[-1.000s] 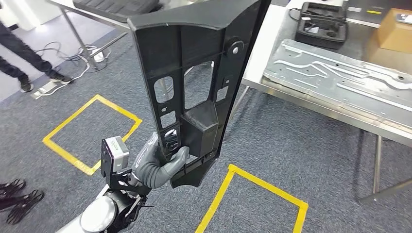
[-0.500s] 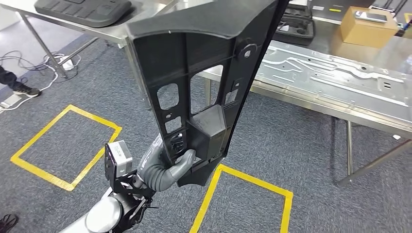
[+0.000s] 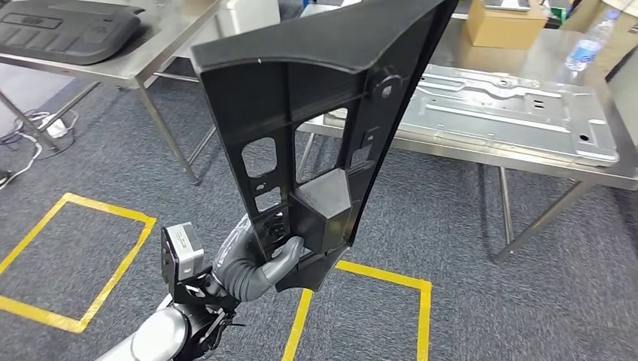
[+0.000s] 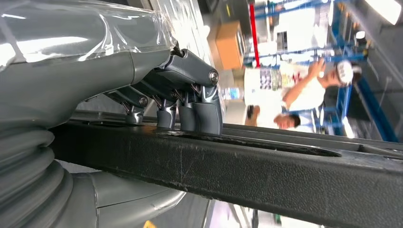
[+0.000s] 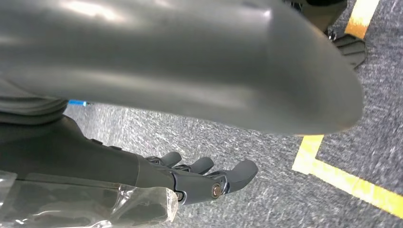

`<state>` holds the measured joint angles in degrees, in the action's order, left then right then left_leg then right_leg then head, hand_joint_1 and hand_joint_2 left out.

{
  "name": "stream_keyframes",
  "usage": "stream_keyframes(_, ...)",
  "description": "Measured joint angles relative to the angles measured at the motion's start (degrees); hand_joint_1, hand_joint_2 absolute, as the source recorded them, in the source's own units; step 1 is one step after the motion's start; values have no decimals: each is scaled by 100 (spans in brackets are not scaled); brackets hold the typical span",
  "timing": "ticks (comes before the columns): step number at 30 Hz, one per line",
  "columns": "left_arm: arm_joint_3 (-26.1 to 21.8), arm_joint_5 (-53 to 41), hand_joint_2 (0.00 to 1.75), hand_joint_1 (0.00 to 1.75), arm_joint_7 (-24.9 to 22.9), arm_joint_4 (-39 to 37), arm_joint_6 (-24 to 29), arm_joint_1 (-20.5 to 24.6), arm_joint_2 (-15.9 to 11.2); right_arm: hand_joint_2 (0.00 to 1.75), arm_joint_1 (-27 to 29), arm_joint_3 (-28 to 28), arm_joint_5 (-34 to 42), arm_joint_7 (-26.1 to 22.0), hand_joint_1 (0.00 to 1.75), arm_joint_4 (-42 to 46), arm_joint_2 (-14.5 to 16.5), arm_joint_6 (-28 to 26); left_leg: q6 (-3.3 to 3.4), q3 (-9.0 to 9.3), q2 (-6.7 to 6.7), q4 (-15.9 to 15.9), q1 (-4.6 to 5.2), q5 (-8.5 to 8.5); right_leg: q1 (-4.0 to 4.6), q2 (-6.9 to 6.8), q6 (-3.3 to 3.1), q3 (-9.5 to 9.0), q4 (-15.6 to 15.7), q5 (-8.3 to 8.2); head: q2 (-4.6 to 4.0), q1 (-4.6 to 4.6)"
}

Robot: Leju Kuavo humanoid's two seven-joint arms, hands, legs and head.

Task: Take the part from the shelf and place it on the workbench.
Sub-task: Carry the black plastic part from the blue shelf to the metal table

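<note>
Scenery has swung across my head view over the last second: the yellow floor squares have slid leftward, the person's legs at the far left are gone, and the steel table point(image 3: 527, 162) carrying the stamped metal sheet point(image 3: 511, 109) has slid leftward too but is still off to the right. Since everything shifted together, I read that as my own body turning toward the table, not anything on it moving. The black plastic panel point(image 3: 316, 135) sits in the same place relative to my arm, upright and tall in front of the camera, with my left hand point(image 3: 256, 259) wrapped around its lower end, thumb pressed on the near face beside the boxy pocket. In the left wrist view the fingers point(image 4: 199, 107) are hooked over the panel's point(image 4: 247, 166) edge rib, so the grasp looks unchanged. My right hand point(image 5: 204, 178) hangs by my side above the carpet, holding nothing; its fingers look loosely curled, though the blur makes me unsure how far they are closed. A second table point(image 3: 150, 56) to the left carries a dark moulded cover point(image 3: 60, 30), and a cardboard box point(image 3: 504, 22) and a water bottle point(image 3: 588, 45) stand at the back. I judge the carry to be well along: the panel is off the shelf, and what remains is closing in and setting it down.
</note>
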<state>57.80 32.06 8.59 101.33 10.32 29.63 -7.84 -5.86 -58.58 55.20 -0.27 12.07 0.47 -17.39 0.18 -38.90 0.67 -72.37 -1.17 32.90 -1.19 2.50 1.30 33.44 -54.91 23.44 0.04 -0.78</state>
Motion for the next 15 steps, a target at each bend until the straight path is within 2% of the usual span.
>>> stream_keyframes(1, 0, 0, 175, 175, 0, 0, -8, -3, 0, 0, 1, 0, -1, -1, 0, 0, -2, -3, 13, 54, -17, 184, 0, -159, 2, 69, 1, -6, -1, 0, 0, 1)
stream_keyframes(2, -1, 0, 175, 175, 0, 0, -16, -2, -1, 0, 0, 0, -1, 0, 0, 0, -3, -9, 33, 205, -55, 561, -1, -383, 3, 141, 4, -15, -2, 1, 0, 1)
stream_keyframes(4, -2, 0, 175, 175, 0, 0, -26, 2, 0, 0, -4, 0, -1, 4, 0, 0, -5, -18, 84, 533, -260, 1362, -6, -727, 14, 269, 33, -13, -10, 5, 0, 1)
stream_keyframes(5, -2, 1, 175, 175, 0, 0, -29, 1, 0, 0, -5, 0, -5, 7, 0, 0, -7, -20, 105, 627, -341, 1595, 1, -802, 13, 320, 60, -1, -13, 5, 0, 1)
stream_keyframes(6, -1, 2, 175, 175, 0, -1, -31, -2, 1, 0, -1, 0, -13, 9, 0, 0, -9, -19, 128, 658, -389, 1686, 15, -810, 12, 361, 95, 13, -10, 3, 0, 1)
stream_keyframes(8, 1, 3, 175, 175, 2, -1, -32, -5, 3, 0, 18, -1, -42, 22, 0, -1, -19, -18, 182, 680, -310, 1700, 37, -824, -13, 418, 171, 30, 10, -9, 0, 1)
stream_keyframes(10, -1, 7, 175, 175, 9, -2, -23, -8, 6, 0, 26, -2, -66, 37, 0, -4, -33, -17, 256, 712, -208, 1725, 25, -850, -6, 247, 227, 85, -129, 88, 0, -12)
stream_keyframes(11, -3, 8, 175, 175, 14, -2, -18, -16, 7, 0, 21, -2, -75, 43, 0, -6, -40, -16, 285, 719, -153, 1734, 22, -858, 3, 104, 245, 183, -360, 224, 0, -23)
stream_keyframes(12, -3, 9, 175, 175, 19, -3, -13, -33, 7, 0, 14, -2, -90, 52, 0, -7, -44, -14, 304, 724, -92, 1736, 31, -856, 13, -41, 260, 348, -728, 414, 0, -34)
stream_keyframes(13, -3, 8, 175, 175, 24, -6, -8, -58, 6, 0, 8, -3, -103, 66, 0, -7, -46, -13, 320, 727, -25, 1734, 46, -849, 15, -118, 270, 550, -1151, 601, 0, -41)
stream_keyframes(14, -3, 7, 175, 175, 25, -12, 1, -87, 5, 0, 5, -6, -118, 84, 0, -7, -48, -12, 329, 729, 38, 1733, 59, -843, 14, -149, 276, 728, -1508, 727, 0, -42)
stream_keyframes(15, -2, 4, 175, 175, 27, -22, 15, -116, 5, 0, 5, -11, -129, 101, 0, -7, -49, -12, 335, 732, 105, 1733, 71, -837, 14, -160, 276, 832, -1703, 757, 0, -42)
